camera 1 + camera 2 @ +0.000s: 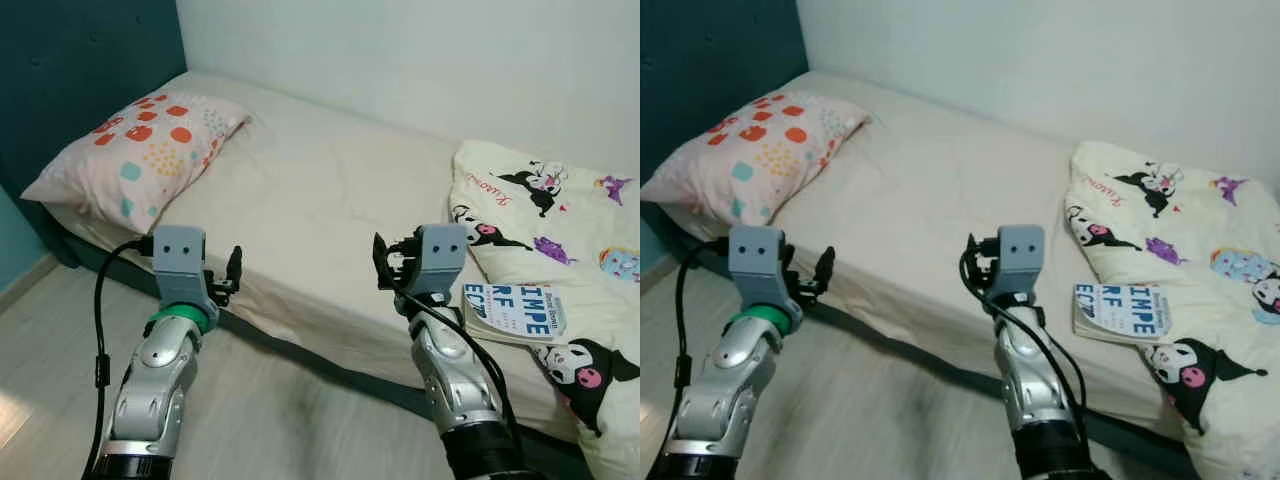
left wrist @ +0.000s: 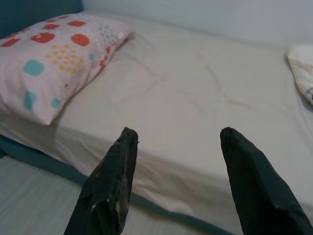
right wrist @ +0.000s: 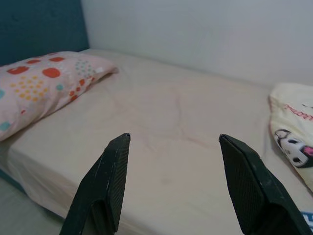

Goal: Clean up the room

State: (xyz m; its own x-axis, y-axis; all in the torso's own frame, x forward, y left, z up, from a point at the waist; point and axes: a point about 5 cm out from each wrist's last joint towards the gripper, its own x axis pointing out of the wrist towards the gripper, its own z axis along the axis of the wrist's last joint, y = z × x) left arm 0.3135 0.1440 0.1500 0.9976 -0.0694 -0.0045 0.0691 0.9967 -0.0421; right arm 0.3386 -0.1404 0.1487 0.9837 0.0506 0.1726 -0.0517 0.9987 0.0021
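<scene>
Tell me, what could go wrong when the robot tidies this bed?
The book lies near the mattress edge, partly on the cartoon blanket; tugging the blanket might slide it to the floor. The right end effector, open beside the book, may bend its cover if it grabs clumsily.

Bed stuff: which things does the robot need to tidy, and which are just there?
To tidy:
book, lying at the bed's edge
blanket, bunched up

Just there:
pillow
bed
wall
floor

Both grippers, left gripper and right gripper, are open and hold nothing.
</scene>
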